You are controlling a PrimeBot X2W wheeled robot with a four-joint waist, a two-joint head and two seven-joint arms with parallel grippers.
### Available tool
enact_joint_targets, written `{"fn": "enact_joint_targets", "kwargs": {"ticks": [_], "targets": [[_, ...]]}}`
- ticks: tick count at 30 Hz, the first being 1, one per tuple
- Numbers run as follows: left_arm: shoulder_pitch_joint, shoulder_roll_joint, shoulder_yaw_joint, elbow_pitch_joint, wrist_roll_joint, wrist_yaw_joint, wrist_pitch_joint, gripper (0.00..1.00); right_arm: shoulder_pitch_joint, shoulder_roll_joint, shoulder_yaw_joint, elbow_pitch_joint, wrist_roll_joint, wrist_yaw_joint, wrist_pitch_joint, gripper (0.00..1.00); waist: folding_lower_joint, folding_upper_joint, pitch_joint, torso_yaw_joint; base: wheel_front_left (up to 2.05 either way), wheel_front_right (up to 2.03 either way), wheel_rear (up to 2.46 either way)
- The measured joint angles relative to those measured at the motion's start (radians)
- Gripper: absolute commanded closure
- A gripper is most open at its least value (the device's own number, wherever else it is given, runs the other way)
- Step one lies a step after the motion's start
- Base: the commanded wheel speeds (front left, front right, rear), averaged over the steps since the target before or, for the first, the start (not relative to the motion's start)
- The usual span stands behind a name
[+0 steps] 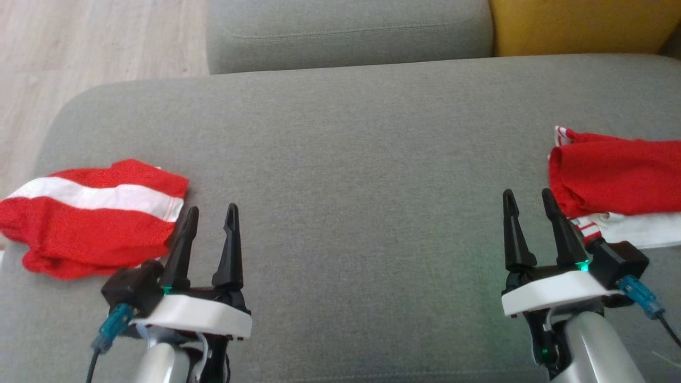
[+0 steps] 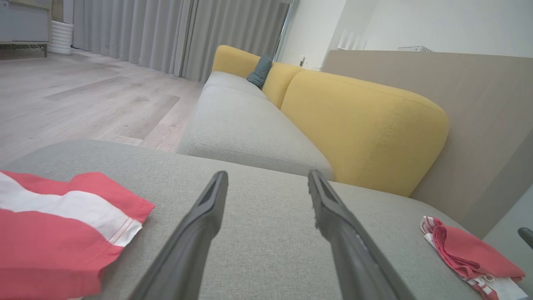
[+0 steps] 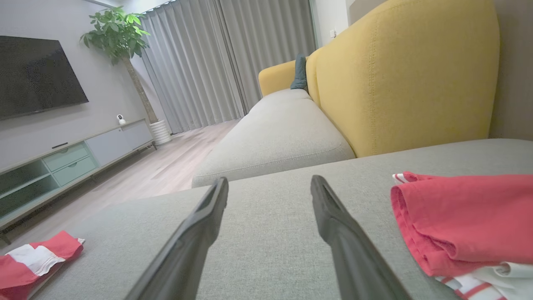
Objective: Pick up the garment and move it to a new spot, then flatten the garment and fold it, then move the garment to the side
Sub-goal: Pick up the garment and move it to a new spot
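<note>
While the folded red knit garment [image 1: 90, 218] lies on a coarse grey cushion [image 1: 346, 159], the left gripper [image 1: 212, 209] and right gripper [image 1: 528, 192] gape wide. Both hold nothing.

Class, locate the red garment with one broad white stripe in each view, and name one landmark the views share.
Head view: the red garment with the white stripe, lower left on the grey seat cushion.
Left wrist view: the garment, bottom left corner.
Right wrist view: the garment, small, bottom left corner.
Shared landmark: the yellow sofa backrest.
</note>
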Motion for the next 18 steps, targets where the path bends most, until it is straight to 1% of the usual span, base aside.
{"fn": "enact_joint_targets", "kwargs": {"ticks": [5,9,14,15,18], "targets": [[-0.001,0.000,0.002,0.001,0.000,0.001,0.000,0.00,0.000,0.000,0.007,0.000,0.001,0.000,-0.003,0.00,0.0000,0.0000,-0.005,0.037,0.00,0.00,0.00],[-0.001,0.000,0.007,0.001,0.000,0.001,0.000,0.00,0.001,0.000,0.013,0.000,0.010,0.000,-0.003,0.00,0.0000,0.0000,-0.010,0.084,0.00,0.00,0.00],[-0.001,0.000,0.031,0.000,0.000,0.006,0.000,0.00,0.019,0.000,0.030,0.000,0.013,0.000,-0.003,0.00,0.0000,0.0000,-0.017,0.162,0.00,0.00,0.00],[0.000,0.000,0.035,0.000,0.000,0.009,0.000,0.00,0.027,0.001,0.033,0.002,0.019,0.000,-0.003,0.00,0.0000,0.0000,-0.020,0.196,0.00,0.00,0.00],[0.001,0.000,0.043,0.000,0.003,0.009,0.000,0.00,0.033,0.001,0.037,0.003,0.022,0.000,-0.003,0.00,0.0000,0.0000,-0.027,0.249,0.00,0.00,0.00]]}}
